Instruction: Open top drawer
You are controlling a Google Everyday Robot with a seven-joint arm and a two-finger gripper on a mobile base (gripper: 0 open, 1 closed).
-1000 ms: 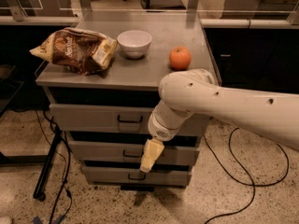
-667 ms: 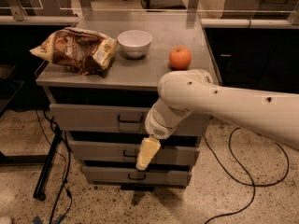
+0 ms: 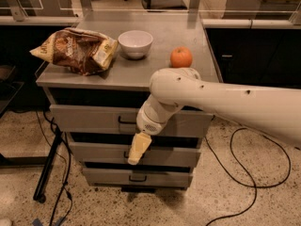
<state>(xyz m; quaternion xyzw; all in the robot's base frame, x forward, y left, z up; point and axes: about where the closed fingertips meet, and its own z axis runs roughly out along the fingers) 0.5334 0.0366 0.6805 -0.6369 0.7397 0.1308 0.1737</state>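
Note:
The top drawer [image 3: 84, 118] is the widest grey metal front of three, just under the cabinet top, and it is closed. Its small dark bracket handle [image 3: 125, 122] sits at its centre. My gripper [image 3: 138, 149] hangs from the white arm [image 3: 221, 100], pointing down in front of the middle drawer [image 3: 94, 152]. It is just below and slightly right of the top drawer's handle and holds nothing. The arm hides part of the top drawer's right half.
On the cabinet top [image 3: 178, 32] lie a brown chip bag [image 3: 75, 48], a white bowl [image 3: 135, 42] and an orange [image 3: 181, 58]. The bottom drawer [image 3: 108, 177] is closed. Black cables [image 3: 235, 182] trail on the floor at right, and a black stand leg [image 3: 47, 173] is at left.
My gripper has moved left and slightly up, closer to the top drawer's handle. The drawers have not moved.

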